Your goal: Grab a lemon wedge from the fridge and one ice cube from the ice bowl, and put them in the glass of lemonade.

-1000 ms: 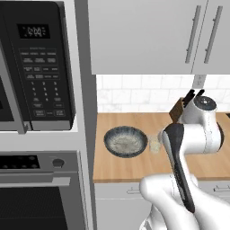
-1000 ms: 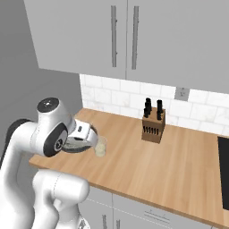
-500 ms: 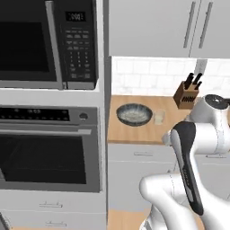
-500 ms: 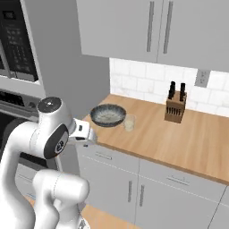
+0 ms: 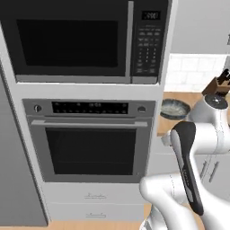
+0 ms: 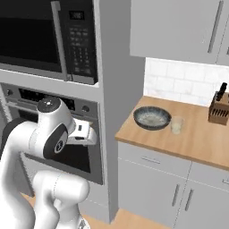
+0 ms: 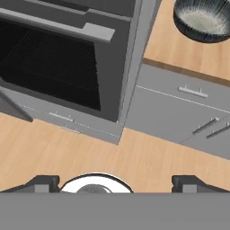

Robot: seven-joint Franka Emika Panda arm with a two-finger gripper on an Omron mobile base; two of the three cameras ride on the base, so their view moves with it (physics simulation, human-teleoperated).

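Beside the oven (image 5: 91,143), the ice bowl (image 6: 152,118) touches the glass of lemonade (image 6: 176,125); the gripper (image 7: 116,182) gapes empty.

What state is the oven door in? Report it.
Shut. The oven door sits flush in its column with its handle bar level across the top.

microwave (image 5: 72,42), oven (image 5: 92,141), knife block (image 6: 218,112)
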